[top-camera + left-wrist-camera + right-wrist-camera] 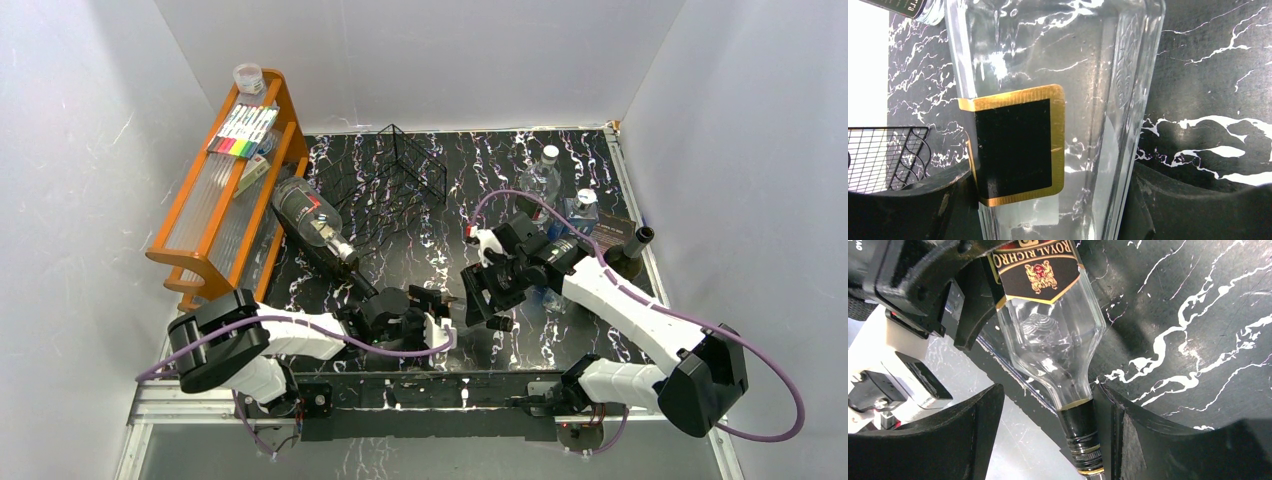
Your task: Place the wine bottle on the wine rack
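The wine bottle (1083,100) is clear glass with a black, gold-edged label and a black capped neck (1080,432). My left gripper (1053,172) is shut on its body, a finger pressed against each side. In the top view the left gripper (435,318) sits low at the table's middle front, and the right gripper (480,290) faces it from the right. My right gripper (1050,395) is open around the neck, which lies against the right finger with a wide gap on the left. The black wire wine rack (400,170) stands at the back centre, and also shows as the wire grid (883,155).
An orange wooden shelf (215,215) with markers stands at the left. A large clear bottle (310,222) lies tilted beside it. Two clear bottles (545,175) and a dark bottle (630,250) stand at the back right. White walls enclose the black marble table (420,255).
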Controlling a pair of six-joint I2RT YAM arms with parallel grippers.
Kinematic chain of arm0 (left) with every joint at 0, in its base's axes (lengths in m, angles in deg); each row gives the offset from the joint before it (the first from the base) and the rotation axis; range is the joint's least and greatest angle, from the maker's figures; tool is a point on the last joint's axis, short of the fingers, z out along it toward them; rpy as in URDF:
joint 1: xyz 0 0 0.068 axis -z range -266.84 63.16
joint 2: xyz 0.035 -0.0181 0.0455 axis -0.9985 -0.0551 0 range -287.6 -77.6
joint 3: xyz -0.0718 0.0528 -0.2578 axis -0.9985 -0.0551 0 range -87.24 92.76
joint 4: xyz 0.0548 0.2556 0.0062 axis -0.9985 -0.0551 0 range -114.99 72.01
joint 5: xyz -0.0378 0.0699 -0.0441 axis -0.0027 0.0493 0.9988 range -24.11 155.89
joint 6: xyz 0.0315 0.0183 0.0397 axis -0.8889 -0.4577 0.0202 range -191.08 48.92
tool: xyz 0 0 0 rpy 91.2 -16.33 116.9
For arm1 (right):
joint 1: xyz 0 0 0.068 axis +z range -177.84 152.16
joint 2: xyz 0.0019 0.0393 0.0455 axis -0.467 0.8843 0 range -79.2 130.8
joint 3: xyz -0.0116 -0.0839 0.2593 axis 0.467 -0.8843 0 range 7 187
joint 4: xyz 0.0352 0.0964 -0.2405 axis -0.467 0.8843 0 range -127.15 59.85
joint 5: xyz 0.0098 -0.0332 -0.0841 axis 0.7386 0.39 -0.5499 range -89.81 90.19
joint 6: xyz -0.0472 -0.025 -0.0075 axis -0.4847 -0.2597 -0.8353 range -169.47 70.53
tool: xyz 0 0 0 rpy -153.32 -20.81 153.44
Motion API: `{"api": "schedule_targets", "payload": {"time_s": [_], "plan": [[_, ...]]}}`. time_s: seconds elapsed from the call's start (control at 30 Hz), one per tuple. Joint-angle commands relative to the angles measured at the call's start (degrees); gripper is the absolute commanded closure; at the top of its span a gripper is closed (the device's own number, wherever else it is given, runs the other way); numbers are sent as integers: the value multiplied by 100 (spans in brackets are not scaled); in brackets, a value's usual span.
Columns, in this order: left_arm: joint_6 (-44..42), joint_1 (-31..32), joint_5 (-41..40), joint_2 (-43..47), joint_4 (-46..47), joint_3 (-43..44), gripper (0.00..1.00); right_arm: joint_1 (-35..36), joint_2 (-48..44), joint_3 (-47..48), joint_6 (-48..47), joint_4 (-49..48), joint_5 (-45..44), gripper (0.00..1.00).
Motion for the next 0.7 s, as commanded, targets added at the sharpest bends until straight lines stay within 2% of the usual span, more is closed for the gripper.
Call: {"api": "schedule_targets", "payload": {"time_s": [0.0, 0.67], "plan": [[41, 13, 113, 583, 682, 65, 85, 41, -106, 24, 31, 259, 241, 23], [-314, 82, 174, 566, 673, 328, 85, 300, 482, -5, 316, 178, 332, 35]]}}
